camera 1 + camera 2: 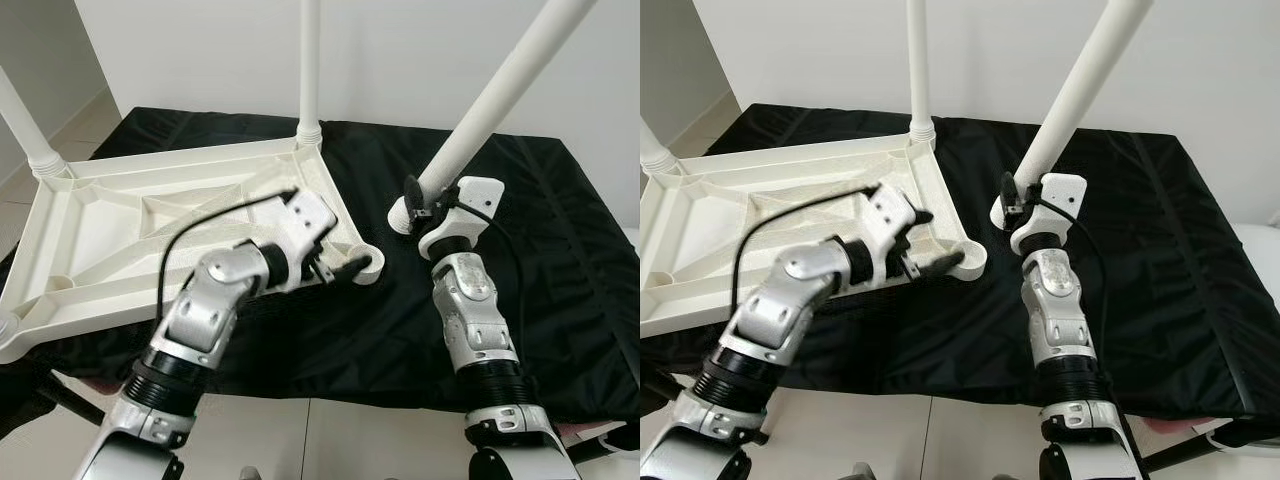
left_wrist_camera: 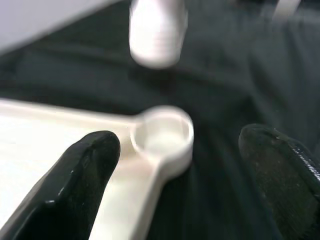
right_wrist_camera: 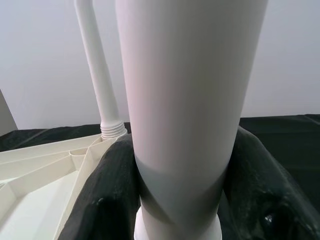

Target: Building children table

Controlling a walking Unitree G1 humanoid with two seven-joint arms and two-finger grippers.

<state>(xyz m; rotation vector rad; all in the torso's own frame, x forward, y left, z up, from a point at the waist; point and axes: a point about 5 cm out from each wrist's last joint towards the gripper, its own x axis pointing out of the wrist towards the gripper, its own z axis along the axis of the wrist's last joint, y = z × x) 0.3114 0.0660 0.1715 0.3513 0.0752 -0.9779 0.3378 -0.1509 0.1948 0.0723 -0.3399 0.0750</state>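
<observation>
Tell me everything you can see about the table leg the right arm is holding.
The table leg is a long, smooth white tube, plastic by its look, with a ribbed threaded end at the bottom. It tilts up and away to the right, gripped near its lower end by the right tool. Its end hangs just beside the empty corner socket, not yet inserted.

Our head cams look forward and down at the tabletop; wrist cams sit close, both catching the loose leg.

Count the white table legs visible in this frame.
3. Two stand screwed into the upturned tabletop: far-left corner leg and far-right corner leg. The right end effector holds the loose leg. Near-left corner is cropped.
</observation>
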